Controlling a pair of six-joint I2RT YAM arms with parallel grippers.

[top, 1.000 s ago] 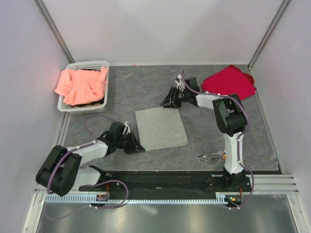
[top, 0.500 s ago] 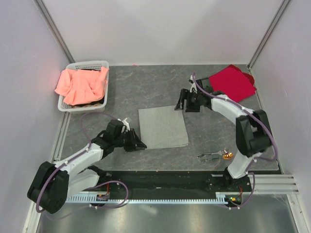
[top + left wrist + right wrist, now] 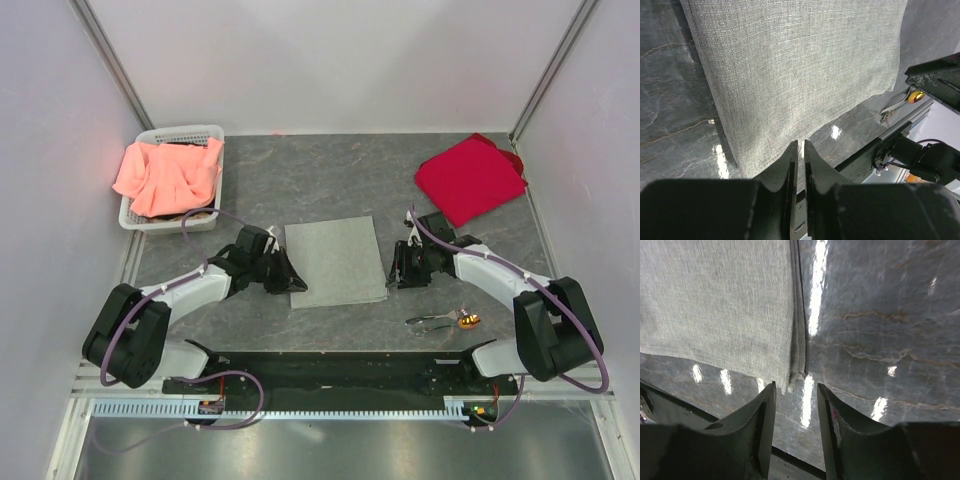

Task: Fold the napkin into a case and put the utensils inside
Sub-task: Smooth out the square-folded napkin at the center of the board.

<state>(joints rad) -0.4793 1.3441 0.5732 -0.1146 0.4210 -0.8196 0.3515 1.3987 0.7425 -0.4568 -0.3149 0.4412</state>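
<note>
The grey-green napkin (image 3: 335, 262) lies flat on the table as a folded square, with its doubled layers showing along the right edge (image 3: 799, 340). My left gripper (image 3: 297, 284) lies low at the napkin's near left corner. Its jaws (image 3: 801, 143) stand shut to a thin slit over the cloth's edge (image 3: 800, 65); I cannot tell whether fabric is pinched. My right gripper (image 3: 392, 277) is open at the near right corner, and that corner lies just ahead of its fingertips (image 3: 795, 385). The silvery utensils (image 3: 435, 321) with an orange end (image 3: 467, 320) lie near the front right.
A bright red cloth (image 3: 470, 178) lies at the back right. A white basket (image 3: 180, 133) holding a salmon-orange cloth (image 3: 165, 178) stands at the back left. The black rail of the arm bases (image 3: 340, 370) runs along the near edge.
My right arm swung from the napkin's far right corner down to its near right corner. My left gripper slid a little farther up and in. The napkin shifted slightly right.
</note>
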